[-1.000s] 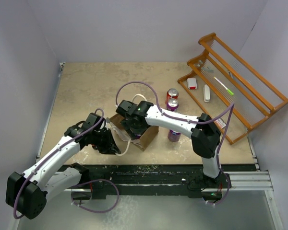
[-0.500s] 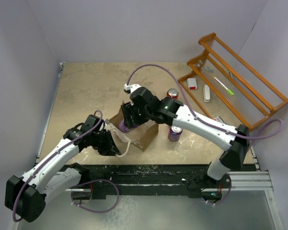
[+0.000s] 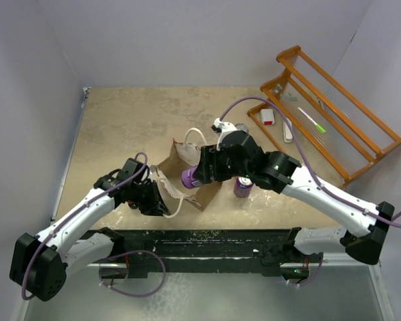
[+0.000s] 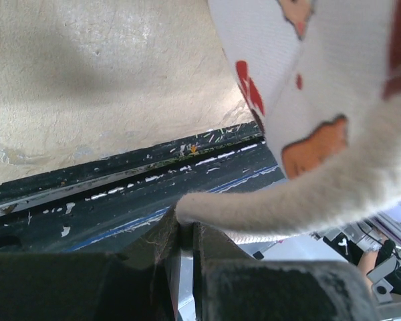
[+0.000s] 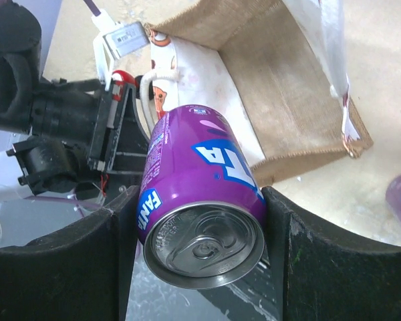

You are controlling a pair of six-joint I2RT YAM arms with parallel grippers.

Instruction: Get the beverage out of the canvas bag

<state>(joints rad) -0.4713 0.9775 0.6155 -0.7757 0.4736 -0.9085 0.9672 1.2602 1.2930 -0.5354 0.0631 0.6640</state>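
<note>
At the right wrist only, the purple can (image 5: 200,194) reads Fanta.

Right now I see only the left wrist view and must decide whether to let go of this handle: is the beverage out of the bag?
Observer: Yes. The right tool is shut on a purple Fanta can, tilted and lifted out of the canvas bag.
Operator: Anything left inside?
Observer: The part of the bag's inside that the right wrist view shows holds no can; the rest is hidden.
Operator: What is near the bag?
Observer: Another purple can stands on the table just right of the bag.
</note>
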